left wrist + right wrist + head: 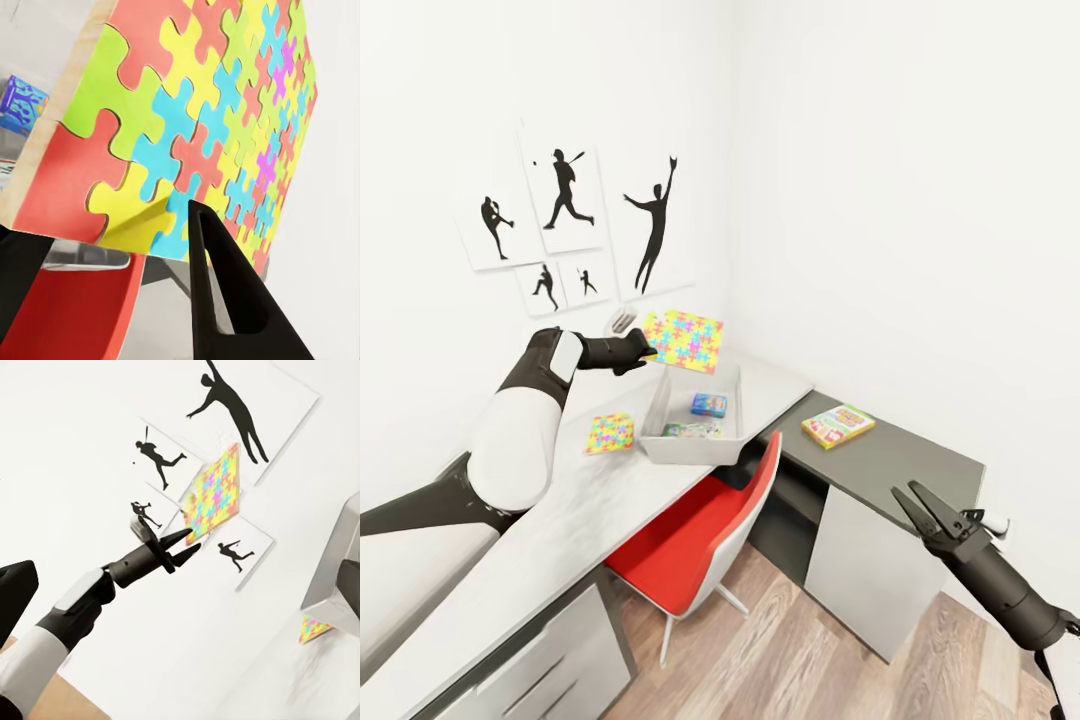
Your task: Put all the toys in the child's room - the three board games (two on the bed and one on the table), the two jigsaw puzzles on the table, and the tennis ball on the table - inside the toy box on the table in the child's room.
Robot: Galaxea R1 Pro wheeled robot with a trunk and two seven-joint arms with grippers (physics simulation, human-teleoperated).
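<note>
Left pincer [648, 352] clamped on jigsaw puzzle [683, 340] above toy box [660, 400]; right pincer [913, 503] parted, empty

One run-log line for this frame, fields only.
left gripper: shut on jigsaw puzzle, above toy box | right gripper: open, idle | second puzzle: on table

Left arm [510, 440]: bulky glossy white shell, black joint segments, white band before a black wrist. Left gripper [643, 352]: black, with slim, pointed fingers [225, 300]. Right arm [1010, 595]: dark grey cylindrical forearm. Right gripper [915, 503]: black tapered fingers, small white fitting beside the wrist.
</note>
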